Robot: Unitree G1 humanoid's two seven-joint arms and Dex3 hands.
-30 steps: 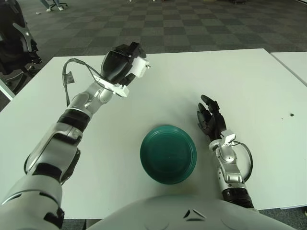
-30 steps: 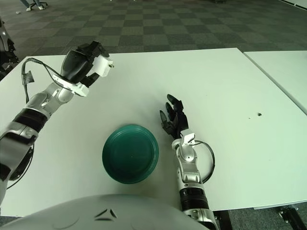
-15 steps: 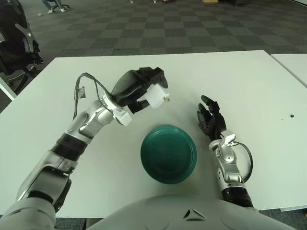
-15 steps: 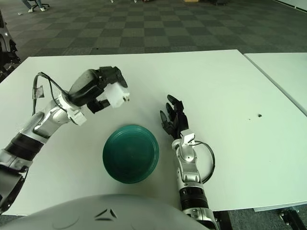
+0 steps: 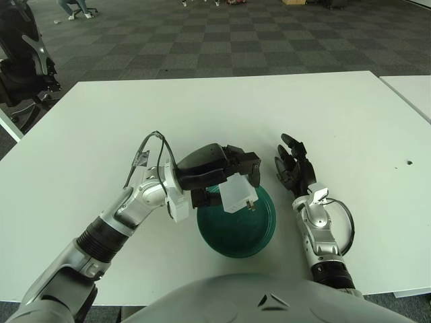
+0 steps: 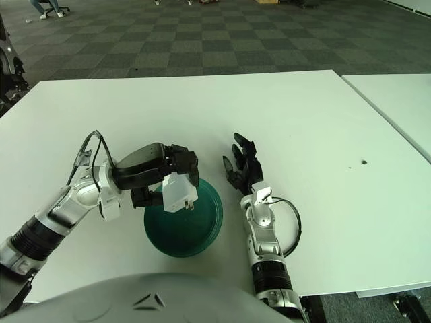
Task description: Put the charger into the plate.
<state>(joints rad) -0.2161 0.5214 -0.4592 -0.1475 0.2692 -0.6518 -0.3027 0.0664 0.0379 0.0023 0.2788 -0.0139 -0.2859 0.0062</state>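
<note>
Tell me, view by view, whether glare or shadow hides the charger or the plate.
Left eye view: even, soft light, no glare; the white charger, held by the left hand, reads clearly over the green plate. Right eye view: the same; the hand and charger cover part of the plate, with only faint shade beneath. The right hand shows beside the plate, on its right.

The left hand (image 5: 225, 168) has swung from the far left of the tabletop to the near middle, bringing the charger (image 5: 237, 192) over the plate (image 5: 262, 232).
</note>
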